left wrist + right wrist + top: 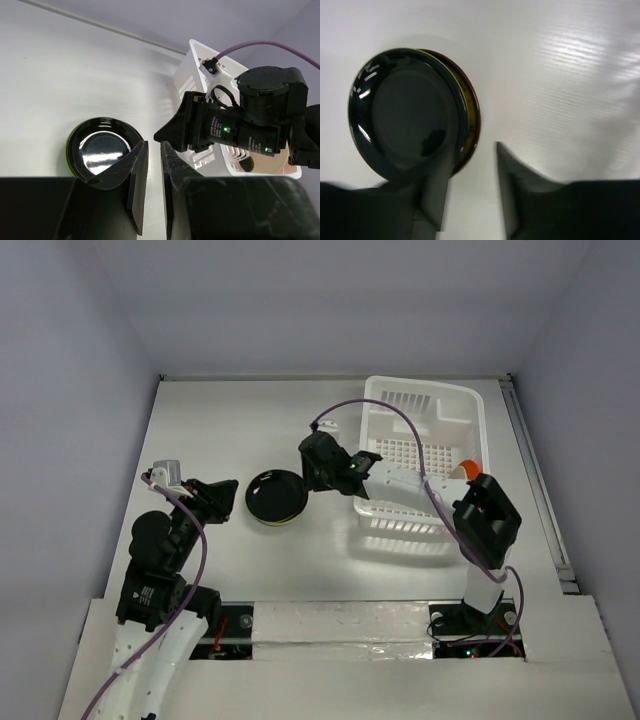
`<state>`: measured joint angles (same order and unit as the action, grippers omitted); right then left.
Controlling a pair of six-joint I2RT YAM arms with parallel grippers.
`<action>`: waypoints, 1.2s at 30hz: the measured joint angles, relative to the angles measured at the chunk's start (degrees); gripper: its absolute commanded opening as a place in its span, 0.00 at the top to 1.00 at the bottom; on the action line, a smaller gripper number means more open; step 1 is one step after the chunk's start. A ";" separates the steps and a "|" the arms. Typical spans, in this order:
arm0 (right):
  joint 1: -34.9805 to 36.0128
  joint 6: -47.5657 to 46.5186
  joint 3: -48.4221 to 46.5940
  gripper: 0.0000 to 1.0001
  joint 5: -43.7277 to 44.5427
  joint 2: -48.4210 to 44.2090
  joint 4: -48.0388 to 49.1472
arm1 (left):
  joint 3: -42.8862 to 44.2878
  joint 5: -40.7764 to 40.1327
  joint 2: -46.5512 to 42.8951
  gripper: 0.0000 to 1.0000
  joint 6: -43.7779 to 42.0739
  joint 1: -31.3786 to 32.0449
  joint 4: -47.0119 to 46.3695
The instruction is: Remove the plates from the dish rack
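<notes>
The right fingers [512, 175] stand well apart and empty, just beside a stack of plates [277, 497] on the counter [230, 420], left of the rack [420, 400]. A black plate [402, 107] tops the stack; lime and brown rims show beneath. The left fingers [137, 175] are nearly closed, with a narrow gap between them, and empty, near the stack's other side. An orange plate [467, 468] sits in the rack.
</notes>
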<state>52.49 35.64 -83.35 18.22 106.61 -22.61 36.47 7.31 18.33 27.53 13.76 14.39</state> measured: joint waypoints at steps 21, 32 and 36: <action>-35.08 -2.82 20.46 0.54 17.49 -47.56 -19.45 | 0.00 1.49 -0.46 0.86 -0.04 1.07 -0.07; -37.16 -7.52 22.86 0.46 8.00 -41.86 -20.94 | 0.00 1.84 -0.42 0.86 -0.04 1.18 -0.04; -37.16 -7.21 21.97 0.45 7.43 -37.42 -22.67 | 0.00 1.90 -0.42 0.86 -0.04 1.18 -0.04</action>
<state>15.33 28.42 -61.39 25.65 69.19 -45.28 36.47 9.21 17.91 27.49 14.94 14.35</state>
